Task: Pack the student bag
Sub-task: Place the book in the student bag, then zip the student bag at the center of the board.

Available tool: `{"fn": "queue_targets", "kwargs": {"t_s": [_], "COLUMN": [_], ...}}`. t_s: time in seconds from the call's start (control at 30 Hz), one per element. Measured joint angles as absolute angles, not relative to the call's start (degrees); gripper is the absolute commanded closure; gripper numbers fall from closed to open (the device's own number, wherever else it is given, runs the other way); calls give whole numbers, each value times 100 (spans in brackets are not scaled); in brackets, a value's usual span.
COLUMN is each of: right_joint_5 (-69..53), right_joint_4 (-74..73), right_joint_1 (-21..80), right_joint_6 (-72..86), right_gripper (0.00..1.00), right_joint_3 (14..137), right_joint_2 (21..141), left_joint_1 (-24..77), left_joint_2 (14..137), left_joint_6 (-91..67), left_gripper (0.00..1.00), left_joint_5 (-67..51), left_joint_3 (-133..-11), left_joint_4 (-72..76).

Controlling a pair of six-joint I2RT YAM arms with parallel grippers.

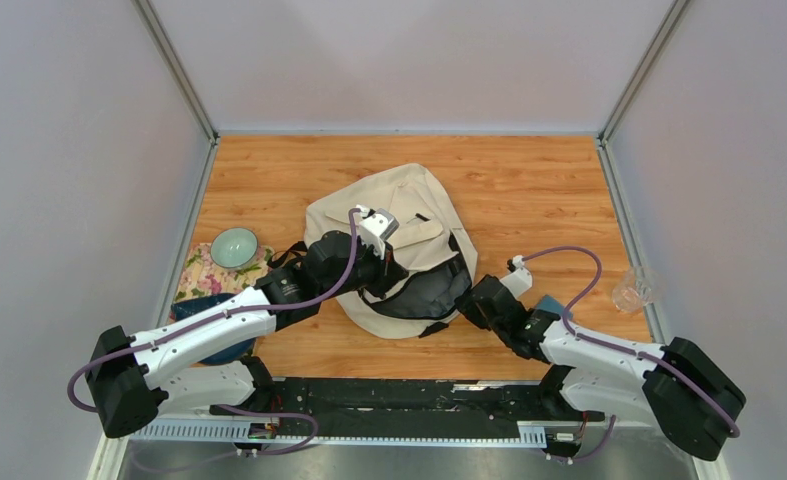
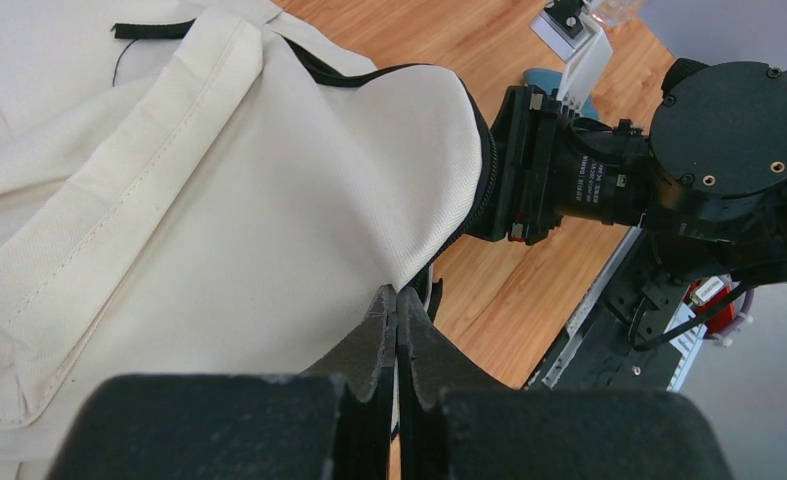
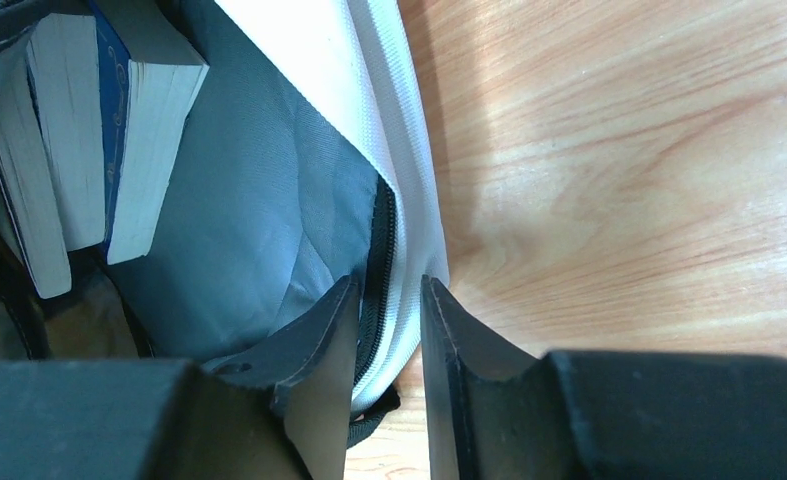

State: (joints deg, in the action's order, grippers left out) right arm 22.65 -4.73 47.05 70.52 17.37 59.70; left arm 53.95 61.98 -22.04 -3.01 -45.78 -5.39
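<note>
The student bag, cream-beige with black straps, lies in the middle of the wooden table with its dark mouth facing the arms. My left gripper is shut on the cream fabric at the upper lip of the mouth, its tips pinched on the cloth's edge. My right gripper sits at the right side of the mouth. Its jaws are closing around the white rim and black zipper. Books stand inside against the grey lining.
A teal bowl rests on a floral cloth at the left. A clear glass stands at the right edge. A blue item lies by the right arm. The right arm's wrist is close to the bag.
</note>
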Motion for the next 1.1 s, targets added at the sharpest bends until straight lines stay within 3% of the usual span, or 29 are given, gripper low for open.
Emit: {"fn": "queue_targets", "kwargs": {"t_s": [0.27,0.47,1.1], "right_joint_5": [2189,2189,2051], "right_joint_4": [-180,-139,-976], "right_joint_1": [4670,4668,4665], "right_joint_6": [6984,6947,6917], "right_gripper": [82,100,100], "right_joint_3": [1734,1702,1658], "right_joint_2": [6088,6036,4698], "left_joint_1": [5395,5395,5400], "left_joint_2": [6200,6200,6464], "left_joint_6": [-2204,-2204,-2209], "left_gripper": [100,100,100], "left_joint_5": [-301,-303,-499], "left_joint_3": [-4578,-4578,-4449], "left_joint_4": [-539,-541,-484]}}
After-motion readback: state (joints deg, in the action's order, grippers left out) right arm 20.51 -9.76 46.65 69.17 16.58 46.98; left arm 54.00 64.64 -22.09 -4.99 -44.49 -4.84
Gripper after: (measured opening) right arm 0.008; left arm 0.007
